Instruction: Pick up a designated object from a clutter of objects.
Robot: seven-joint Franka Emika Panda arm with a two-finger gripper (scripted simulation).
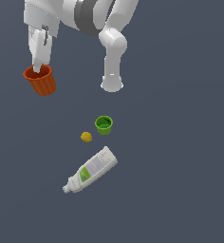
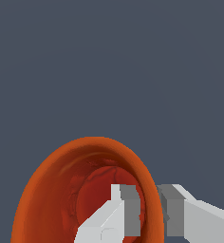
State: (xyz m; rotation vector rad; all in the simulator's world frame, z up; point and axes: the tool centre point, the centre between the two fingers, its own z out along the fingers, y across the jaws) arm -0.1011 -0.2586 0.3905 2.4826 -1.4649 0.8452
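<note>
The orange-red ribbed cup hangs from my gripper at the exterior view's upper left, lifted off the grey surface and slightly tilted. My gripper is shut on the cup's rim. In the wrist view one finger sits inside the cup's red interior and the other finger is outside the wall, the rim pinched between them. The green cup, the yellow ball and the white bottle with green label lie on the surface, well apart from the gripper.
The arm's white base column stands at the upper middle of the exterior view, to the right of the held cup. The surface is plain dark grey.
</note>
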